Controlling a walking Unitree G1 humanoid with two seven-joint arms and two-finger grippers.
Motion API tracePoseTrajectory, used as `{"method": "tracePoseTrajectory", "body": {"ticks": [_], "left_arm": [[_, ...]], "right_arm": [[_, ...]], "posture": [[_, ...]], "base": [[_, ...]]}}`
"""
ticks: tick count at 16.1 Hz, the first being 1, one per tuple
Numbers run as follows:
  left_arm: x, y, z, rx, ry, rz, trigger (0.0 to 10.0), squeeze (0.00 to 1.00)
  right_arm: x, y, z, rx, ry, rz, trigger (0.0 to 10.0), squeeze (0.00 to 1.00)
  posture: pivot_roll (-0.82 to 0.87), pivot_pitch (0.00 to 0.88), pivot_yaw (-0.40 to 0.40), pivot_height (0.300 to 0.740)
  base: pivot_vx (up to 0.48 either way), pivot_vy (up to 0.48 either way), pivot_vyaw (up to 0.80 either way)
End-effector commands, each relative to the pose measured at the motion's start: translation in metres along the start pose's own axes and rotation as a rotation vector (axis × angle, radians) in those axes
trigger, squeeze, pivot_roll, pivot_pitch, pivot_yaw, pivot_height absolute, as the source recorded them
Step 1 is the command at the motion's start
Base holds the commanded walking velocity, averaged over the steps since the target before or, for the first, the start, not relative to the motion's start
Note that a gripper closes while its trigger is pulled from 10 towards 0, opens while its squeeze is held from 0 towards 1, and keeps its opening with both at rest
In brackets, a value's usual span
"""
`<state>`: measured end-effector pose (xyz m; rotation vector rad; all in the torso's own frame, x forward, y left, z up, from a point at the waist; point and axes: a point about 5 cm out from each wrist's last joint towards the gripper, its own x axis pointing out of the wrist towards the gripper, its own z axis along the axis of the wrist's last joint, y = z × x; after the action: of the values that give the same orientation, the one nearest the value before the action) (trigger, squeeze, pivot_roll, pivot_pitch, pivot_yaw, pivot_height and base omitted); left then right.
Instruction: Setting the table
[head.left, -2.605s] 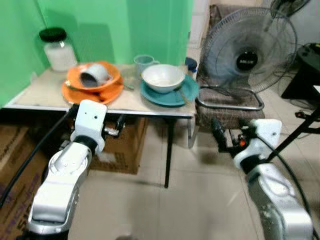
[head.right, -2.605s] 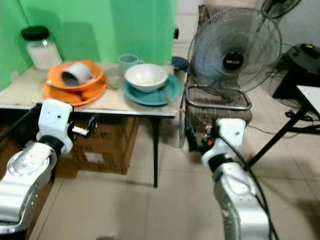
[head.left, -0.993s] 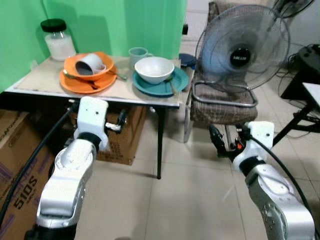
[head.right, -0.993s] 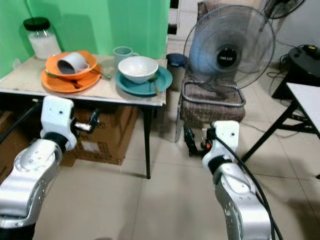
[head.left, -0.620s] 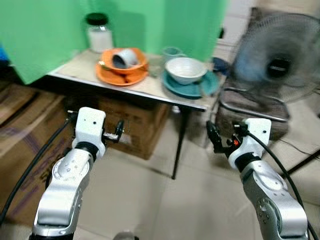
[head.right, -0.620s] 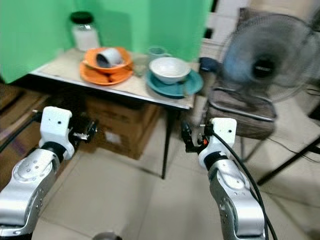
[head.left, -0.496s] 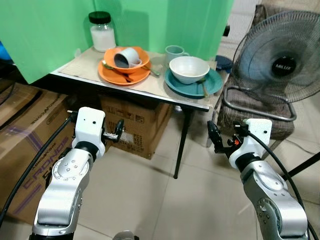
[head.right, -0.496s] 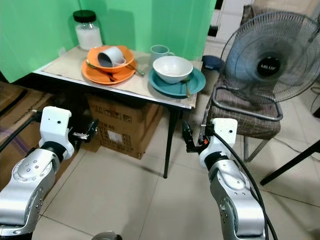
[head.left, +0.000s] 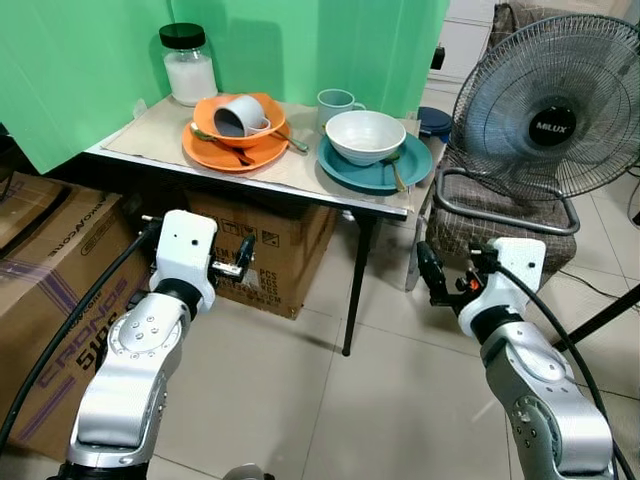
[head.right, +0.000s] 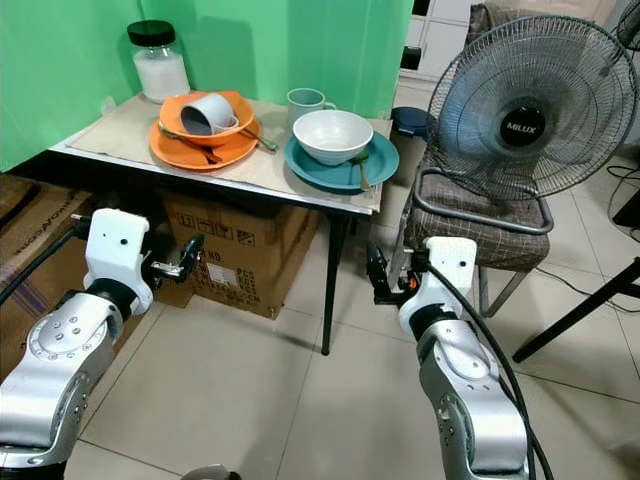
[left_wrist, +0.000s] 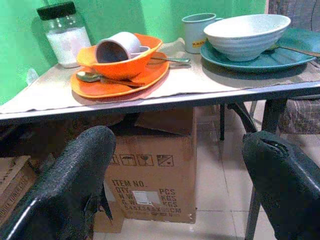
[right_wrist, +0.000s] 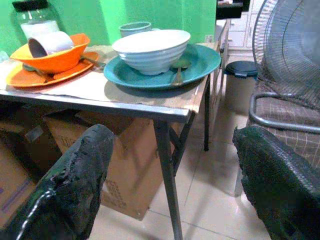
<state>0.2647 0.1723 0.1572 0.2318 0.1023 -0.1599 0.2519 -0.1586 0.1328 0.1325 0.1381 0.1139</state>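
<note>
Plainly both claws wide, empty: L claw (head.left: 240, 262), R claw (head.left: 432, 278).

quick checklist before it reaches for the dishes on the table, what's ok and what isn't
1. Left gripper open and empty: ok.
2. Right gripper open and empty: ok.
3. Grippers above table height: ok, both sit higher than its edge.
4. White bowl upright on teal plate: ok.
5. White cup upright: not ok, it lies on its side in the orange bowl.
6. Spoon on the teal plate free to lift: cannot tell.
</note>
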Motion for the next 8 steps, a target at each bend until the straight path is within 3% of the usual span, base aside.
{"method": "tracePoseTrajectory", "body": {"ticks": [1,6,8], "left_arm": [[0.003,-0.0004,0.0026,0.008,-0.009,-0.011,10.0,0.48],[0.0039,-0.0013,0.0034,0.01,-0.016,-0.018,10.0,0.48],[0.0041,-0.0016,0.0034,0.01,-0.017,-0.021,10.0,0.47]], "right_arm": [[0.001,-0.001,0.0039,-0.005,-0.021,-0.006,10.0,0.0],[0.001,-0.0002,0.0022,0.004,-0.01,-0.003,10.0,0.0],[0.0014,0.0011,0.0015,0.002,-0.011,0.004,10.0,0.0]], "posture": [[0.08,0.0,-0.028,0.74],[0.08,0.0,-0.025,0.74],[0.08,0.0,-0.024,0.74]], "base": [[0.266,0.0,0.0],[0.266,0.0,0.0],[0.266,0.0,-0.8]]}}
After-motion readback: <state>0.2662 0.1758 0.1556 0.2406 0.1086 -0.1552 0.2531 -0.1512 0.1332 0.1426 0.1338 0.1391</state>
